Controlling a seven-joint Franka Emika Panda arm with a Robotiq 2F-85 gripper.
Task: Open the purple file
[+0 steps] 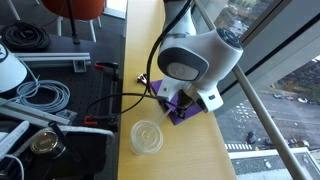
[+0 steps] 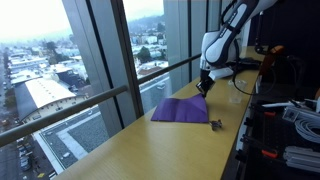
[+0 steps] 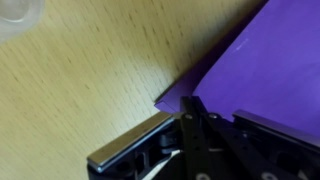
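1. Wooden counter (image 2: 120, 150) running along floor-to-ceiling windows, city rooftops far below.
2. On that counter, its top cover bowed up at one corner: the purple file (image 2: 180, 110), with a clear round lid (image 1: 147, 136) near it but not touching.
3. Low over the file's far corner in an exterior view: the gripper (image 2: 204, 90), reaching straight down from the bent arm (image 1: 195, 55).
4. Seen from the wrist view, one metal finger (image 3: 130, 150) just beside the purple corner, close to the bare wood. The jaws stand nearly shut, with most of the mechanism dark and blurred.
5. Reads as the opening step of the task: the cover's corner already raised toward the gripper.
6. Calls next for swinging the top cover alone up and over without dragging the whole file across the smooth wood.
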